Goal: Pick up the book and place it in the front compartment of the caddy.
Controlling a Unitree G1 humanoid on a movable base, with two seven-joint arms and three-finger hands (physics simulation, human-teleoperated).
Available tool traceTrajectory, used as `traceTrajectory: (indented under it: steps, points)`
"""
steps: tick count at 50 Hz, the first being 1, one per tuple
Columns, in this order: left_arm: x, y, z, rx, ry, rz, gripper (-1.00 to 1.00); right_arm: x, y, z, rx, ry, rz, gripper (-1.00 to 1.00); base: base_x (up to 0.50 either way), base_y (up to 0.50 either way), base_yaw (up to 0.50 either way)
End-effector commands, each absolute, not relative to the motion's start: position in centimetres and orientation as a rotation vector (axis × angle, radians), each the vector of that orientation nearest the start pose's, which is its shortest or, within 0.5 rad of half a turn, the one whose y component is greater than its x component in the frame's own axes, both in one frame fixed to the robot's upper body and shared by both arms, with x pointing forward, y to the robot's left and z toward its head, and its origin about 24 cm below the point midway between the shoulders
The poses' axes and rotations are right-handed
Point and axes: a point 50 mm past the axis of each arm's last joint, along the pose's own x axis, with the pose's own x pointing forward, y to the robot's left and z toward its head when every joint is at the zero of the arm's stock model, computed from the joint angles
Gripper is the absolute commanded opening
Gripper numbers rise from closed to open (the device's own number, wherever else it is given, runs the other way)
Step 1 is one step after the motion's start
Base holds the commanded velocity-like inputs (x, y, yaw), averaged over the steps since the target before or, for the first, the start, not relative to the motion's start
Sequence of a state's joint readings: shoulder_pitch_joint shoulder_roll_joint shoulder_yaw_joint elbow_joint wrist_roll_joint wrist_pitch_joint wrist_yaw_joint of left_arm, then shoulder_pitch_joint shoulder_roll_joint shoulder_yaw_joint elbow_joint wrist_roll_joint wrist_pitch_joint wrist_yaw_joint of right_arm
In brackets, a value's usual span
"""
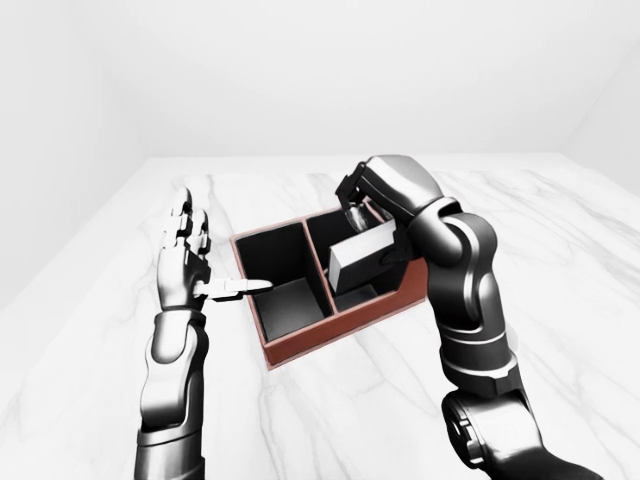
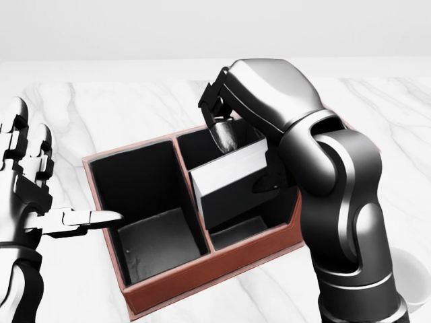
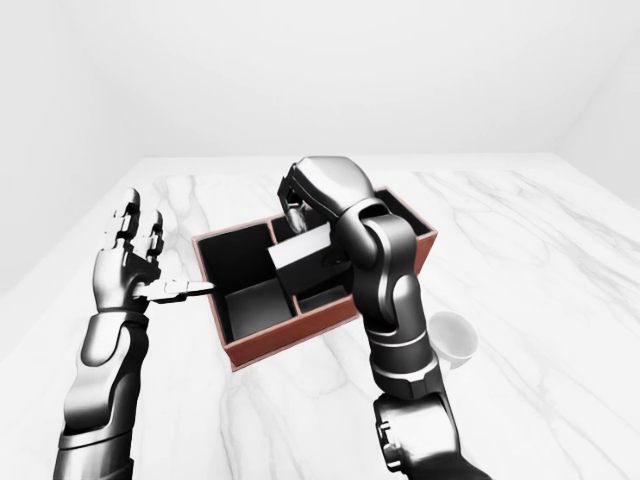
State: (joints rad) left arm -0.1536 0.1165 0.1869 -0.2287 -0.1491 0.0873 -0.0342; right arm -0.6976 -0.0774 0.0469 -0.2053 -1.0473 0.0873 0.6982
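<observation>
White marble surface carried a red-brown, black-lined rectangular caddy, split by partitions into several open compartments.

Right robot hand was clenched on the top edge of the thick book with white page block and dark cover. The book hung tilted, its right end higher in the head view, held partly above and partly within the near right compartment of the caddy. Whether its lower edge touched the compartment floor could not be told; the forearm hid that part. The far compartment behind it was mostly covered by the right arm.

Left robot hand stood released at the left of the head view, fingers upright and spread, thumb pointing right with its tip at the caddy's left wall; contact could not be told. It grasped nothing.

A small white bowl sat on the surface just right of the right arm, well apart from the caddy.
</observation>
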Motion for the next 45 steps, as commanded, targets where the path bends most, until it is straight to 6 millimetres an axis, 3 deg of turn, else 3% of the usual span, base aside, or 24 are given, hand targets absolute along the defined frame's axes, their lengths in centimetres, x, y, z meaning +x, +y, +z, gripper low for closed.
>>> traceTrajectory:
  steps: [1,45]
  points:
    - [27.0,19.8,13.3,-0.027,-0.316,0.075,1.0,31.9,-8.8,25.3,-1.246,-0.427,0.297,-1.0,0.0,0.0,0.0]
    - [27.0,19.7,13.1,-0.028,-0.308,0.074,1.0,34.4,-7.9,26.4,-1.235,-0.409,0.315,-1.0,0.0,0.0,0.0]
